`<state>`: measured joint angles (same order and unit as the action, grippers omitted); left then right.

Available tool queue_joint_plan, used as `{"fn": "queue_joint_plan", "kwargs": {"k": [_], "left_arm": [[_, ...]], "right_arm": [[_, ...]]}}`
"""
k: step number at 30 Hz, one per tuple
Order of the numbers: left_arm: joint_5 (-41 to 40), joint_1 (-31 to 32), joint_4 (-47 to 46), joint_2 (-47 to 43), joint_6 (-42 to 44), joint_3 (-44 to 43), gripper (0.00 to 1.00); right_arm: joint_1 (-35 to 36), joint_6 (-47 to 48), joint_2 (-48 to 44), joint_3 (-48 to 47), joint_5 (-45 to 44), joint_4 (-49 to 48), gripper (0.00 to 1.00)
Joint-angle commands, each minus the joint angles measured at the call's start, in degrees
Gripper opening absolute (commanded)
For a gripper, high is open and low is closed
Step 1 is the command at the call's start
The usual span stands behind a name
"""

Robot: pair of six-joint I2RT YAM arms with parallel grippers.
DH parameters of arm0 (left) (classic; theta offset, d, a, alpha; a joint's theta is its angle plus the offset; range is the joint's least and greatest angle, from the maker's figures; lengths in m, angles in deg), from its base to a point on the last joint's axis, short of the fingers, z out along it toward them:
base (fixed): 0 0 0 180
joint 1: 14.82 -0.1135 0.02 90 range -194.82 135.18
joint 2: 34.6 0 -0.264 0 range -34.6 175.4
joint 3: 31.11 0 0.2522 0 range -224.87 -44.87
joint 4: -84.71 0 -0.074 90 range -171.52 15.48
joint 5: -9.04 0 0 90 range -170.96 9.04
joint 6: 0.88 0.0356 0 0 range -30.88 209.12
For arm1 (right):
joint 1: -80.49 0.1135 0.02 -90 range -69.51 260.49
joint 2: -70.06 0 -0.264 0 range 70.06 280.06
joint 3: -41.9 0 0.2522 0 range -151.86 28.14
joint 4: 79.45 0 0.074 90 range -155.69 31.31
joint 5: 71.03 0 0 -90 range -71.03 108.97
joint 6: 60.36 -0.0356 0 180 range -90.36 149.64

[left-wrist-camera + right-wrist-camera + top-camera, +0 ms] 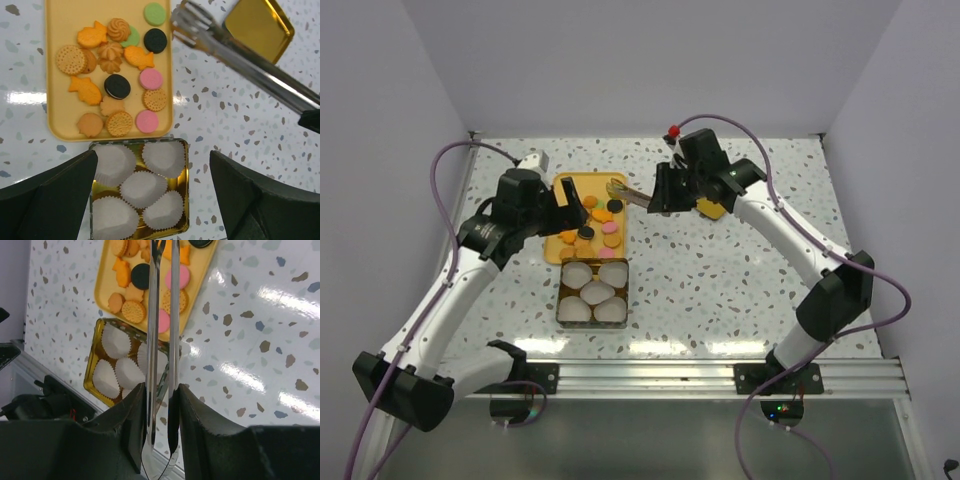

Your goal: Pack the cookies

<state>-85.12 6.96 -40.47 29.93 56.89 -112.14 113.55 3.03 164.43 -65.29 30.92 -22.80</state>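
With the right gripper (161,395) clamping the tongs (240,57), their tips barely parted and empty at the tray's (55,115) 2 o'clock corner, and cookies (117,86) crowded on it at 12 o'clock of the tin (186,175), a grab may knock neighbours off.

You are looking down on a yellow tray (55,107) of cookies (117,86): orange fish, tan rounds, two black, two pink, two green. Just below it lies a gold tin (186,192) with five white paper cups (142,189). Metal tongs (235,55) reach in from the right, crossing a gold lid (257,25). The left gripper (152,167) stands wide, its fingers (55,195) flanking the tin.
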Motion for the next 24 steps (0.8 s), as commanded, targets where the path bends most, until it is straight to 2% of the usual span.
{"fn": "queue_joint_plan", "kwargs": {"k": [1,2,6,9,15,17,24], "left_arm": [[8.1,0.1,-9.2,-3.0,-4.0,3.9,1.0],[11.4,0.1,-11.2,-3.4,-6.2,6.1,1.0],[16.5,0.1,-19.8,-2.2,-11.8,8.0,1.0],[18.0,0.1,-20.2,0.9,-15.8,6.5,1.0],[20.3,0.1,-15.5,4.3,-24.4,2.8,1.0],[19.9,0.1,-15.1,3.5,-26.5,1.6,1.0],[18.2,0.1,-7.1,5.2,-29.0,-7.3,1.0]], "right_arm": [[2.2,-0.3,-4.2,0.6,5.0,-0.3,0.33],[2.7,-0.7,-4.5,0.8,5.5,-0.9,0.33],[5.6,-3.6,-6.2,1.4,5.7,-3.2,0.32],[8.4,-6.0,-7.8,2.5,4.1,-5.8,0.31],[11.1,-7.0,-10.4,3.7,-3.7,-5.6,0.25],[11.7,-7.5,-11.2,4.0,-9.8,-4.1,0.21],[13.9,-6.9,-11.8,2.0,-24.5,0.6,0.15]]}}
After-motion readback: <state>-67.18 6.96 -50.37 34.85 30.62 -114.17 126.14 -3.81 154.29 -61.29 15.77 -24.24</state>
